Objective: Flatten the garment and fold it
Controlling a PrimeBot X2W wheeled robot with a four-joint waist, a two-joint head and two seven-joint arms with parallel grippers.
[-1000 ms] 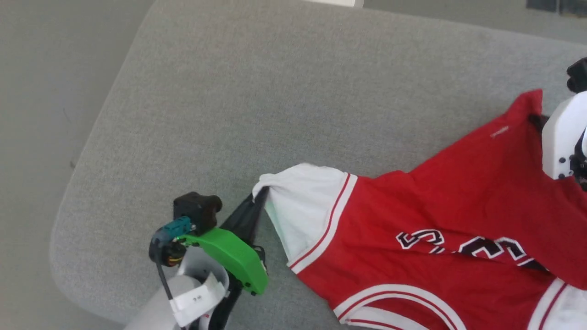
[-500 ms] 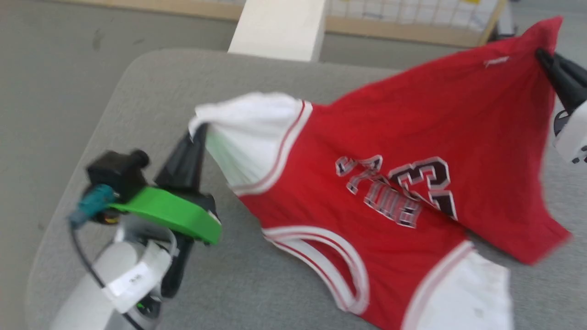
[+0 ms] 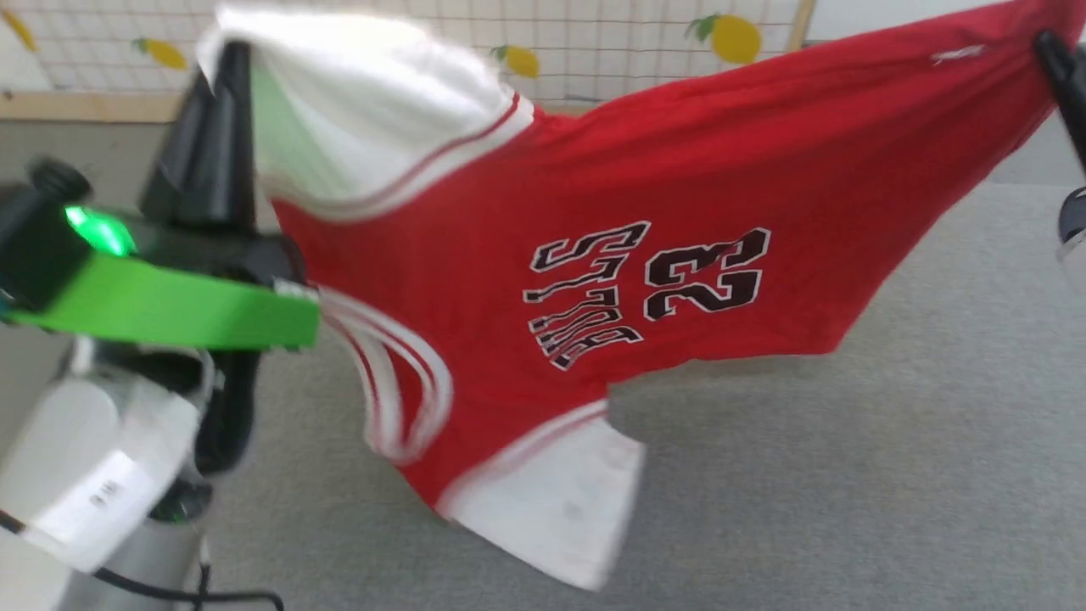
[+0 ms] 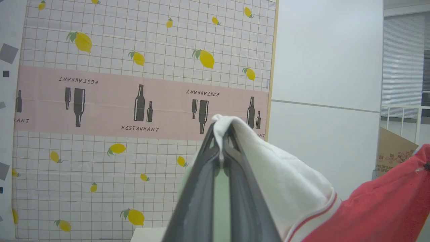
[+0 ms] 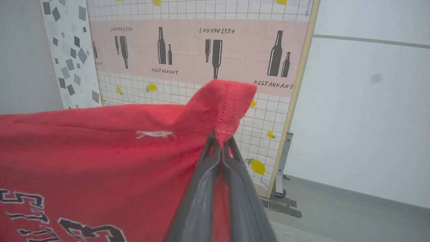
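Observation:
The garment point(image 3: 645, 204), a red jersey with white sleeves and a black "BULLS 23" print, hangs stretched in the air above the grey table point(image 3: 848, 475). At the upper left my left gripper point(image 3: 227, 64) is shut on the edge of one white sleeve point(image 4: 262, 158). The left wrist view has that gripper point(image 4: 221, 153) pinching the white cloth at its tips. My right gripper point(image 5: 220, 141) is shut on a red hem corner point(image 5: 221, 101), and its dark fingers point(image 3: 1056, 59) reach in from the right edge. The other white sleeve point(image 3: 560, 501) dangles low.
A grid-patterned partition point(image 4: 134, 84) with lemons and bottle prints stands behind the table, a white wall point(image 5: 362, 111) to its right. Its metal foot point(image 5: 280, 181) rests on the grey floor. A cardboard box point(image 4: 393, 151) sits far off.
Both grippers have lifted the garment off the table and pulled it taut in the air. The head camera has tilted up, bringing the partition into view.

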